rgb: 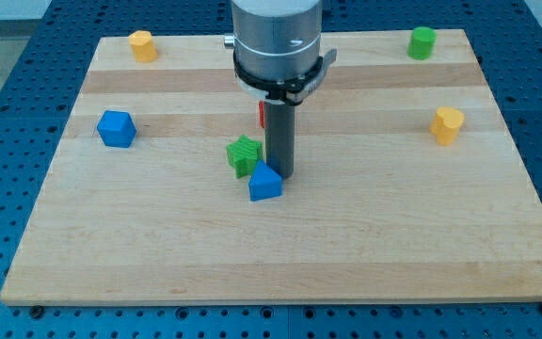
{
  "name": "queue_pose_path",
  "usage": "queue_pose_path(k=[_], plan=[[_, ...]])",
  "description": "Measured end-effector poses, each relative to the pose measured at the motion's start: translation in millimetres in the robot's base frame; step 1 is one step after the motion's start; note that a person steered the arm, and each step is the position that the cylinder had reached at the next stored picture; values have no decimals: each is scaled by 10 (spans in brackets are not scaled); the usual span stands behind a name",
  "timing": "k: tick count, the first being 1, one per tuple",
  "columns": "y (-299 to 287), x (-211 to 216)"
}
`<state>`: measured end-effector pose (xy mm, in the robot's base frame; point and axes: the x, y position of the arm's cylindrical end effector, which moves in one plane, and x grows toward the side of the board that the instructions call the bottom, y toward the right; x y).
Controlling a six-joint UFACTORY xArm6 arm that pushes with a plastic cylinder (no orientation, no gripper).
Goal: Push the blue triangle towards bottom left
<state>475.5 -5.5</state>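
The blue triangle (264, 183) lies near the middle of the wooden board (365, 245). My tip (282, 176) stands right behind it at its upper right, touching or nearly touching it. A green star block (244, 153) sits just to the upper left of the triangle, close to the rod's left side. A red block (262, 115) is mostly hidden behind the rod, only a sliver showing.
A blue cube-like block (116, 128) lies at the view's left. An orange block (141, 44) is at the top left, a green cylinder (422, 42) at the top right, and a yellow block (447, 124) at the right.
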Motion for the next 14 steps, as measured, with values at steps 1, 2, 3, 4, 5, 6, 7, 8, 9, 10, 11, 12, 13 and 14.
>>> queue_pose_path(k=[1,2,3,4,5,6,7,8,9,10,11,12,13,14], plan=[[-42,132],[-120,282],[-288,381],[-450,511],[-463,704],[-474,862],[-568,878],[-605,862],[-692,773],[-694,629],[-758,590],[-852,622],[-873,697],[-985,756]])
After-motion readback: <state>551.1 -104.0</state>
